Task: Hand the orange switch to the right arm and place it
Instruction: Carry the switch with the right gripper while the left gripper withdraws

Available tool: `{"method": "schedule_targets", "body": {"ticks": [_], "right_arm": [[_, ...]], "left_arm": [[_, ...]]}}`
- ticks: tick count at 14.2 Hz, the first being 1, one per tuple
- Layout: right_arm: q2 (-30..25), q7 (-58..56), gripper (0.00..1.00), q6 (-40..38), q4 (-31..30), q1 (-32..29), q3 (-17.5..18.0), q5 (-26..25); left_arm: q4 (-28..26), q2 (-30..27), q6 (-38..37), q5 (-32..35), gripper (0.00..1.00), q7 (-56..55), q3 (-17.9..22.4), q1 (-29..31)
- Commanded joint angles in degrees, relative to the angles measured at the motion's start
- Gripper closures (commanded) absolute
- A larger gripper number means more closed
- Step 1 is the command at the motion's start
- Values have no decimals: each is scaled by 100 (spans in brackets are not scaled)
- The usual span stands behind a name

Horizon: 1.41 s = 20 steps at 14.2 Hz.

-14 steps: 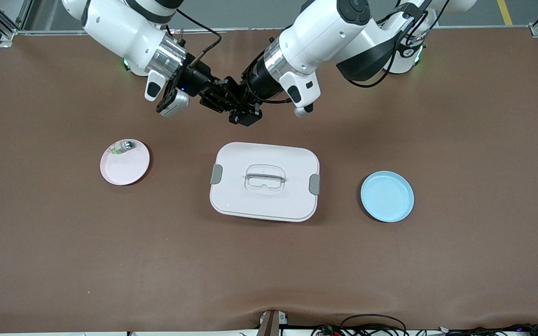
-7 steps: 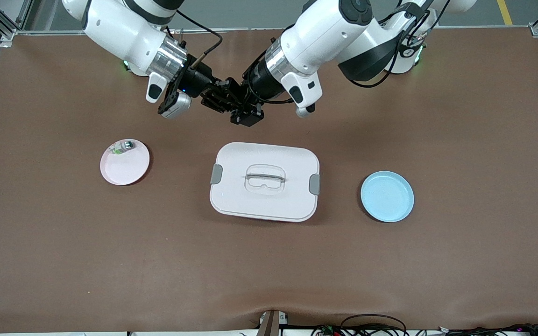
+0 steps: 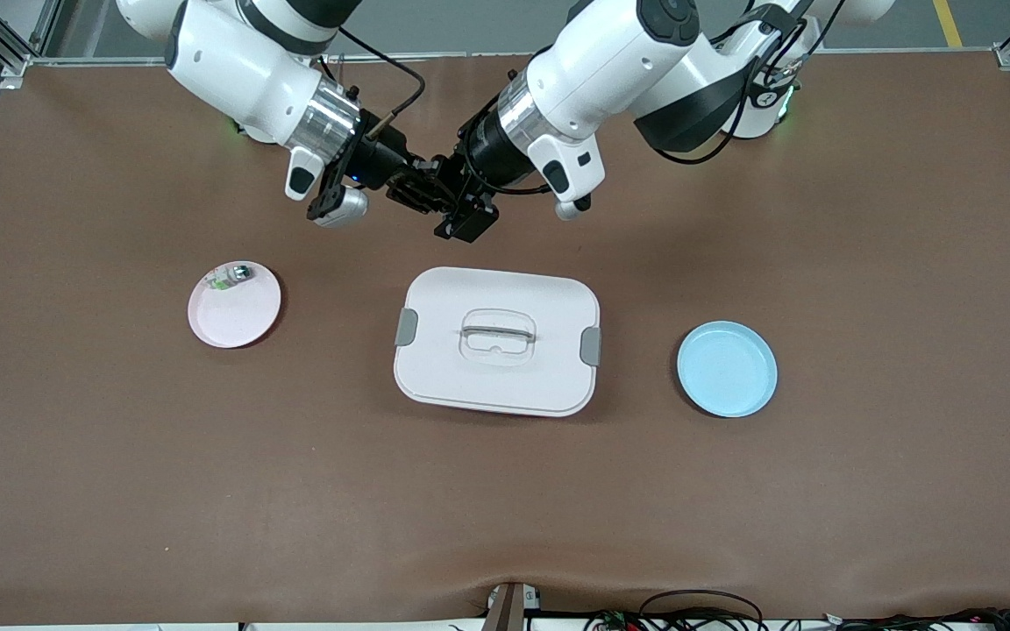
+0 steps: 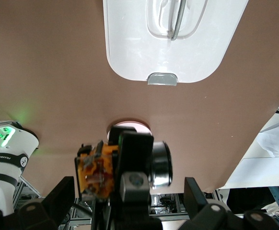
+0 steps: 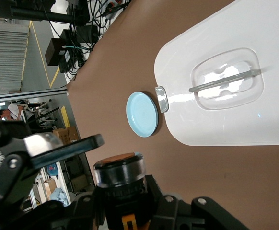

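Orange switch (image 5: 120,177) in right claw (image 3: 413,188) grip

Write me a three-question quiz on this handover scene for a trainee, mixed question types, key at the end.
1. True or false: the blue plate has nothing on it.
2. The left end effector and the right end effector meet in the air over the brown table. Which one grips the orange switch? A) left B) right C) neither
3. Short answer: what lies on the pink plate?

Key: 1 true. 2 B; the left end effector's fingers stand open on either side of the switch. 3 the small green-and-clear part.
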Motion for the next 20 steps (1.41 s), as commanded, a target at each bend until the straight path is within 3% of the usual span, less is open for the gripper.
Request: {"method": "schedule_targets", "body": {"ticks": [1, 4, 7, 11, 16, 20], "right_arm": [[235, 82, 100, -36, 156, 44, -24, -127], [358, 56, 100, -219, 139, -44, -32, -827], [350, -346, 100, -956, 156, -386, -68, -1907], [323, -2706, 100, -1959, 226, -930, -85, -2867], [306, -5543, 100, -2680, 165, -1695, -76, -4572], [279, -8163, 100, -2734, -28, -2599, -85, -4715]], "left_arm": [[-9, -61, 18, 131, 0, -109, -7, 3], [-44, -140, -35, 131, 0, -100, 11, 73], [-210, -324, -333, 131, 0, -56, -7, 327], [-904, -868, -396, 122, 0, -38, -7, 644], [-2169, -1764, -396, 61, 0, 505, -7, 1031], [-2995, -2371, -439, 43, 0, 1383, -7, 1277]]}}
